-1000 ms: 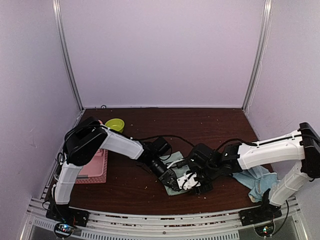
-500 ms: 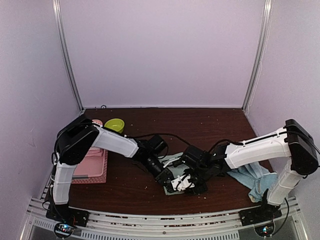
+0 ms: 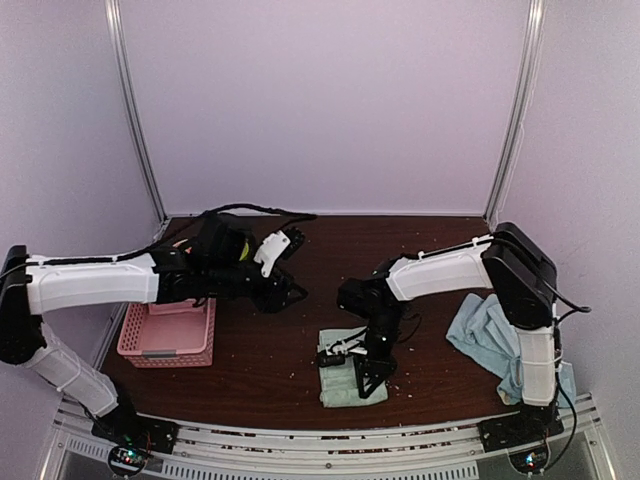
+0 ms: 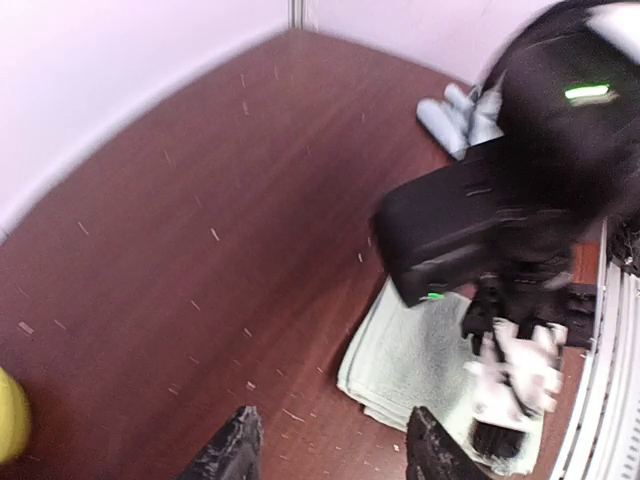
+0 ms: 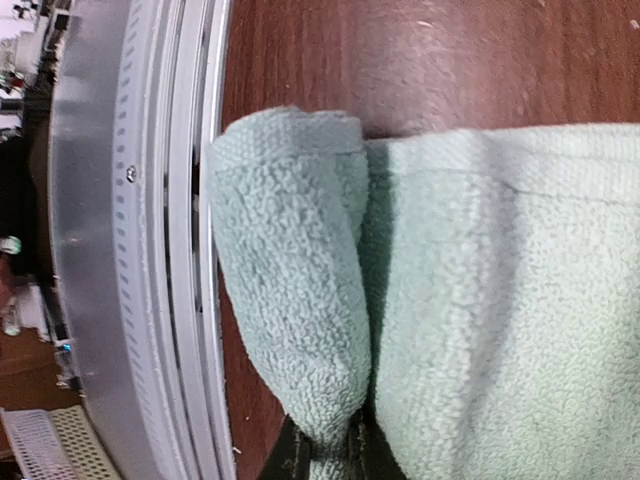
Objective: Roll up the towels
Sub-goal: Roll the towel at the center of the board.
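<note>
Right gripper [image 5: 325,455] was pinched tight on an edge of the mint green terry cloth hand towel [image 5: 480,300], with a fat fold of pile bunched up just ahead of its fingertips. The rest of the cloth lay flat on the dark brown wooden table [image 3: 300,340], under and beyond the tool. Left gripper [image 4: 330,455] was spread with nothing between its fingers, held up well apart from that cloth, which showed ahead of it and off to one side. The crumpled light blue cloth towels [image 3: 490,335] sat out beside the right arm, untouched, and the pink latticed plastic basket [image 3: 170,335] sat under the left arm. The cloth looked light, soft and floppy with no stiffness, and its looped pile looked grippy rather than slippery. It seemed to lie in layers, which would likely slide apart unless all were caught in one pinch. A single grip point would probably skew the roll, so the free tool should take the same edge farther along. The roll would likely spring open if not pressed down.
</note>
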Tool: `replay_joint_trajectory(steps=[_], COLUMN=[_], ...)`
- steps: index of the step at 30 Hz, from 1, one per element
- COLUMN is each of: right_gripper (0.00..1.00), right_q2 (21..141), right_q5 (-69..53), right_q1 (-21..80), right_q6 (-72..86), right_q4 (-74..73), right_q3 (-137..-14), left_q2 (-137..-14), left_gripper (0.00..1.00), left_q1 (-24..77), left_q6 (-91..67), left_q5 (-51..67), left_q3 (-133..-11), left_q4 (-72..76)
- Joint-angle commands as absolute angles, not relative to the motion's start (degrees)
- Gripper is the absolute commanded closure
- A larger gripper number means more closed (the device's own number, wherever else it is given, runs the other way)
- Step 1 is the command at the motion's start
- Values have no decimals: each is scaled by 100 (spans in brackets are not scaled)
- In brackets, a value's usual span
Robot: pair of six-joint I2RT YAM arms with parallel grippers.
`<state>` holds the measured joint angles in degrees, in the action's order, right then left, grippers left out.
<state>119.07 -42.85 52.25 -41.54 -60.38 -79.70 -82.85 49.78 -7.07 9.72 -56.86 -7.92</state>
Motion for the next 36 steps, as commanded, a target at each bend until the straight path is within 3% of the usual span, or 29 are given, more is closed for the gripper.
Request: replay_joint_trajectory(steps=[1, 4, 11, 16, 23, 32, 33, 36], right_gripper=[97, 97, 96, 96, 96, 95, 93, 74], right_q2=[12527, 12753, 12994, 13102, 13181, 13020, 12963, 12584], right_q5=[-4847, -4917, -5071, -5148, -5191, -5709, -5930, -6091], right_q1=[4853, 4734, 4606, 4563, 4555, 4473, 4415, 4230], right_q6=[-4289, -4266, -4218, -4231, -4223, -4551, -4805, -5217], right_q4=[-7083, -7074, -6949, -6886, -6785, -7056, -7310, -7776], right_q3=[-8285, -8295, -8219, -8193, -8122, -8342, -8411, -8511], left_q2=[-7278, -7371, -8962, -10183, -10809, -11240, -11286, -11411], left_gripper=[49, 47, 46, 47, 47, 68, 70, 81], left_q1=[5752, 6579, 7513, 7796, 7819, 7822, 7822, 7821], left_q6=[245, 918, 1646, 1981, 1989, 1902, 1873, 1812], left_q5=[106, -188, 98, -40, -34, 97, 94, 26], left_q3=[-5318, -5630, -6386, -6876, -6931, -7063, -7066, -7078], left_q4=[192, -116, -1376, -1994, -1724, -1587, -1585, -1609])
